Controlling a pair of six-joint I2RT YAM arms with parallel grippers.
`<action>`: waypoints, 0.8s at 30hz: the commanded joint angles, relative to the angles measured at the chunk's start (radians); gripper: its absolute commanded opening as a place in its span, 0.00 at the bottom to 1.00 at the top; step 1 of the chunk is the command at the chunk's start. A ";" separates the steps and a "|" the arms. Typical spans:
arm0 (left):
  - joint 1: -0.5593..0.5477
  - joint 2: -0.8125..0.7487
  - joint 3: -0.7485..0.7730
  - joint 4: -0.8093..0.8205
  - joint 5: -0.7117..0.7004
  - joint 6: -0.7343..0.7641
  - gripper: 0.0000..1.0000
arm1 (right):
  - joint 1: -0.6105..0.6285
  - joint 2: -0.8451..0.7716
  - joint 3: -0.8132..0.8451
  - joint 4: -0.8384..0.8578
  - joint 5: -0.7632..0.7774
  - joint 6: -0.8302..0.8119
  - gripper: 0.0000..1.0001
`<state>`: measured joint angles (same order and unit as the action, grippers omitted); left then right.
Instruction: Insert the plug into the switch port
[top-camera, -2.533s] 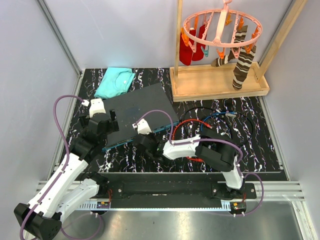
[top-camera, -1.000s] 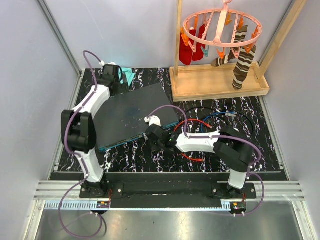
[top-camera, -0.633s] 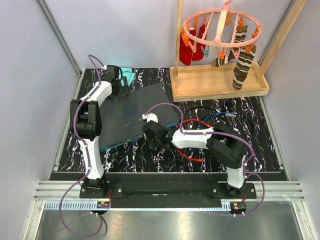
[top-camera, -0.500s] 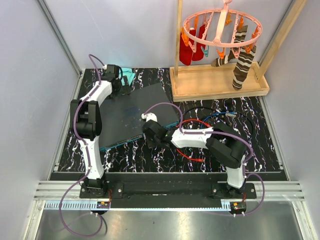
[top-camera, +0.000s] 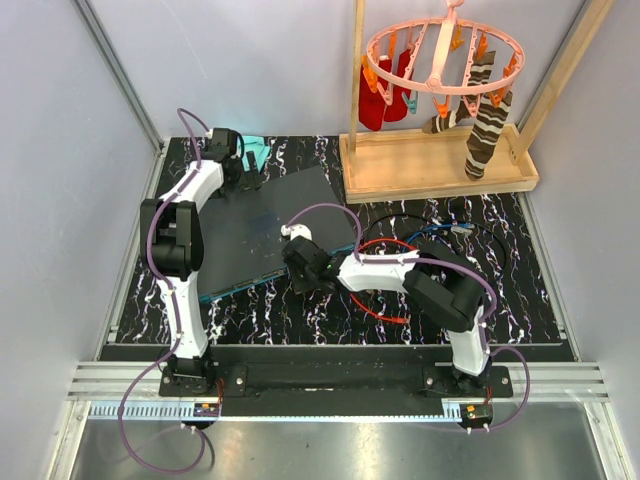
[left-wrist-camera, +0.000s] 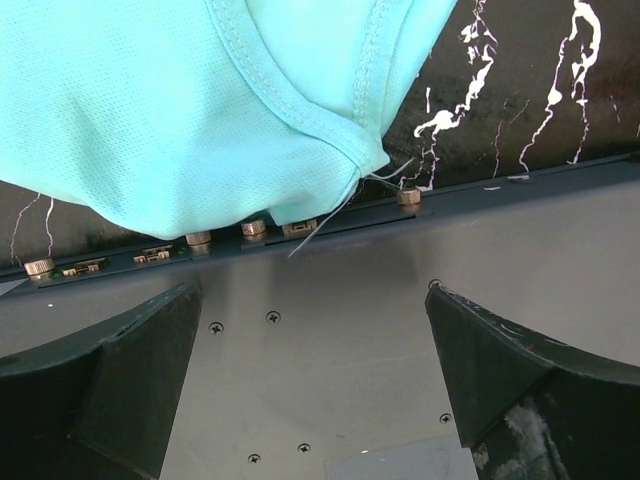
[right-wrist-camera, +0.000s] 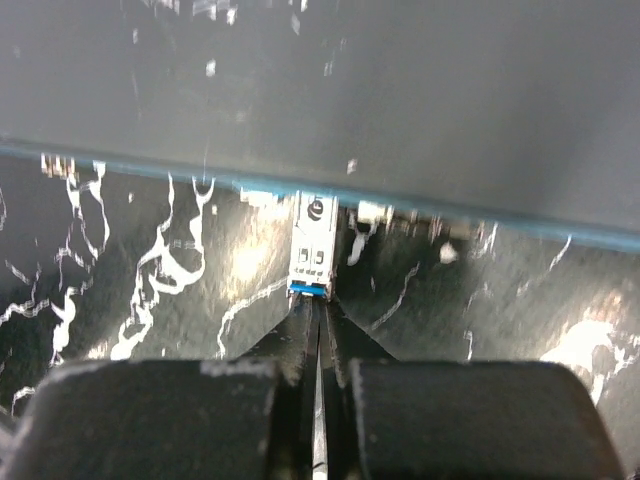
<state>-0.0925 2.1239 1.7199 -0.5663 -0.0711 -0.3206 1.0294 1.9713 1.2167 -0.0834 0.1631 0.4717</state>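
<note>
- While the right gripper (top-camera: 297, 262) is reaching the switch (top-camera: 265, 225) at its near teal edge, insertion is looking under way; the left gripper (top-camera: 248, 172) is hovering at the far edge.
- Left wrist: its fingers (left-wrist-camera: 110, 390) are standing wide apart over the switch, beside the teal cloth (left-wrist-camera: 180, 110); no writing is showing.
- Right wrist: the right gripper, closed, is pinching the plug (right-wrist-camera: 312, 250), which is apparently meeting a socket; the next move is calling for a straight push. Nothing is reading clearly.

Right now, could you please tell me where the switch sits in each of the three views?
Top external: the switch lies left of centre, a dark slab set at an angle.
Left wrist: its grey top fills the lower half, with the teal cloth above it.
Right wrist: it fills the upper half, with the plug at its teal edge.
Shared landmark: the black marbled tabletop.
</note>
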 joint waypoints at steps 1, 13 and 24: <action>-0.030 0.047 -0.031 -0.079 0.103 -0.006 0.99 | -0.063 0.023 0.098 0.151 0.065 -0.038 0.00; -0.053 0.047 -0.063 -0.106 0.106 0.011 0.99 | -0.111 0.067 0.190 0.246 0.066 -0.081 0.00; -0.065 0.028 -0.095 -0.109 0.122 0.008 0.99 | -0.111 0.046 0.086 0.568 0.229 0.008 0.00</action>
<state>-0.1246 2.1139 1.6928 -0.5533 -0.0826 -0.2653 0.9787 2.0224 1.2865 -0.0494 0.1394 0.4370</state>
